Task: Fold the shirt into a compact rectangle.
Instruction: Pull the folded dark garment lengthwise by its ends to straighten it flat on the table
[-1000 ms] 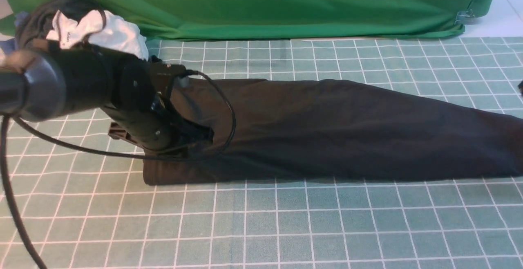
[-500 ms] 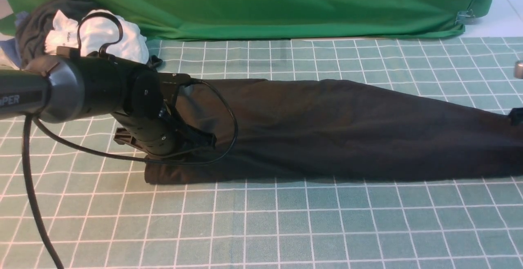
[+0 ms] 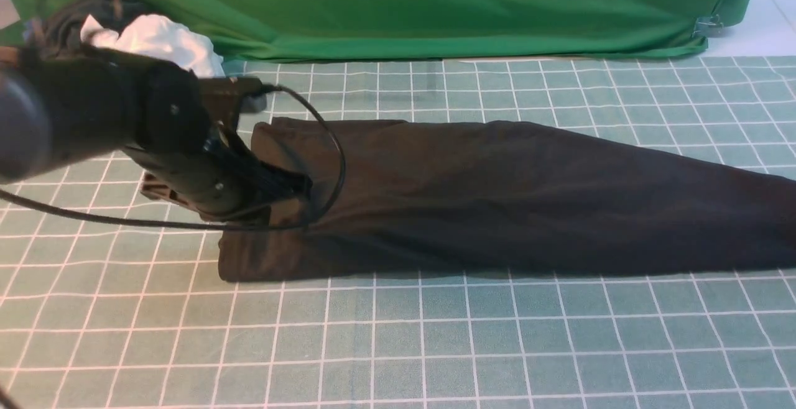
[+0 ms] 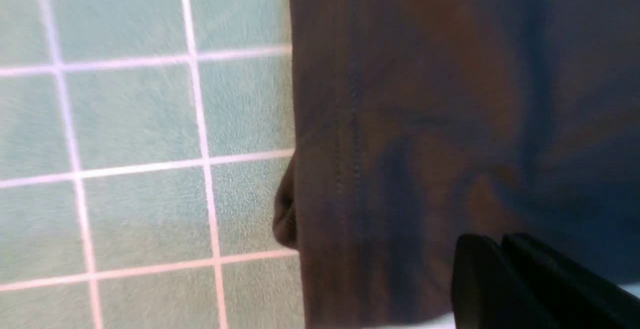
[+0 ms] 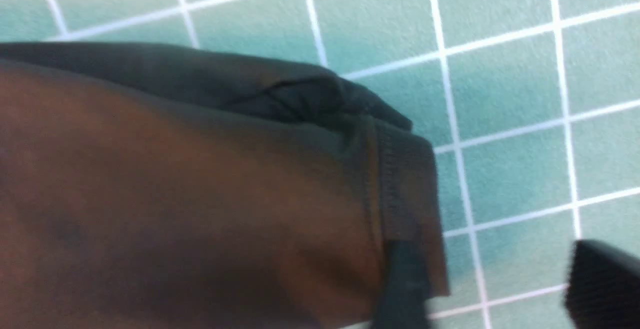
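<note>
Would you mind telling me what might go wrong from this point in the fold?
1. A black cable loops over the shirt and may drag it.
2. One finger of the open right gripper overlaps the hem, so it might snag.
3. A layer bunches beside that hem, which could leave a lumpy fold.

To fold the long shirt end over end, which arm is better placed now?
Probably right: the right fingers stand open with one over the hem of the shirt, ready to close. The left fingers are shut over the other end and must open first.
</note>
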Tool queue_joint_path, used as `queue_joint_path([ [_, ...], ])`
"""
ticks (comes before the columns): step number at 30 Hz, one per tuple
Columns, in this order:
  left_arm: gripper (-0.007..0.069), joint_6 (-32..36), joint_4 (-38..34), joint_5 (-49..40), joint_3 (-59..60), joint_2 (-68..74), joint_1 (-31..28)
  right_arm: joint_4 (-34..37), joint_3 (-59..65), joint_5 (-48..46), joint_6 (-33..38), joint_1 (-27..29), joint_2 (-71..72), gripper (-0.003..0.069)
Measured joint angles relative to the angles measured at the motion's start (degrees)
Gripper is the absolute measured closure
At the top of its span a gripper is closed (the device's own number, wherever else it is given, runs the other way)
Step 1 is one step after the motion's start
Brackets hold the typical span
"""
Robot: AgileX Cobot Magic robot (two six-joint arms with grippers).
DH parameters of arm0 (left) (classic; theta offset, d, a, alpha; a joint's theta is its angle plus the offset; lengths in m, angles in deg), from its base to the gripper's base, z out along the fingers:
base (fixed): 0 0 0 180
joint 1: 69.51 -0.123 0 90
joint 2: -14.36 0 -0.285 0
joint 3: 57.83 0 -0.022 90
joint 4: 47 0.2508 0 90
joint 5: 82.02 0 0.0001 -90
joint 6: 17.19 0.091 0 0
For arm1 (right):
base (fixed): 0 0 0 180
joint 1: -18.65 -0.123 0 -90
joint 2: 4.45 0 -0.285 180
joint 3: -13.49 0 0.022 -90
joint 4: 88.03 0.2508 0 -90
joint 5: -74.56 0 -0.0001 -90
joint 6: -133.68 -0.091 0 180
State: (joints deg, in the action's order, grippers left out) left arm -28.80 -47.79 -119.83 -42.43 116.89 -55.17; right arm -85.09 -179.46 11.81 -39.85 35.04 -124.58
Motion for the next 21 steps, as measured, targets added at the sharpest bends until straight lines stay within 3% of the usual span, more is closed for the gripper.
queue_joint_path([
  [1, 0.0617, 0.00, -0.36, -1.14, 0.18, -1.97, 0.00, 0.25, 0.00, -0.31, 0.11, 0.00, -0.40, 0.0127],
  [3, 0.0617, 0.06, -0.64, -4.15, 0.43, -4.87, 0.00, 0.84, 0.00, -0.41, 0.17, 0.00, -2.07, 0.0038],
  [4, 0.0617, 0.21, -0.69, -5.13, 0.43, -5.66, 0.00, 1.27, 0.00, -0.41, 0.17, 0.00, -2.93, 0.0026],
  [7, 0.0617, 0.70, -0.75, -7.59, 0.43, -7.46, 0.00, 1.95, 0.00, -0.41, 0.17, 0.00, -4.81, 0.0025],
  [13, 0.0617, 0.80, -1.45, -12.83, 0.43, -10.59, 0.00, 2.73, 0.00, -0.41, 1.13, 0.00, -8.86, 0.0091],
  [15, 0.0617, 0.90, -1.58, -14.02, 0.43, -10.90, 0.00, 3.07, 0.00, -0.41, 1.83, 0.00, -9.38, 0.0121],
  [18, 0.0617, 1.55, -1.65, -15.01, 0.43, -11.24, 0.00, 4.31, 0.00, -0.34, 4.45, 0.00, -9.71, 0.0266],
  [19, 0.0617, 1.55, -1.65, -15.01, 0.43, -11.24, 0.00, 4.42, 0.00, -0.34, 4.60, 0.00, -9.76, 0.0279],
  [21, 0.0617, 1.57, -1.76, -15.31, 0.43, -11.24, 0.00, 4.96, 0.00, -0.40, 6.18, 0.00, -10.03, 0.0472],
])
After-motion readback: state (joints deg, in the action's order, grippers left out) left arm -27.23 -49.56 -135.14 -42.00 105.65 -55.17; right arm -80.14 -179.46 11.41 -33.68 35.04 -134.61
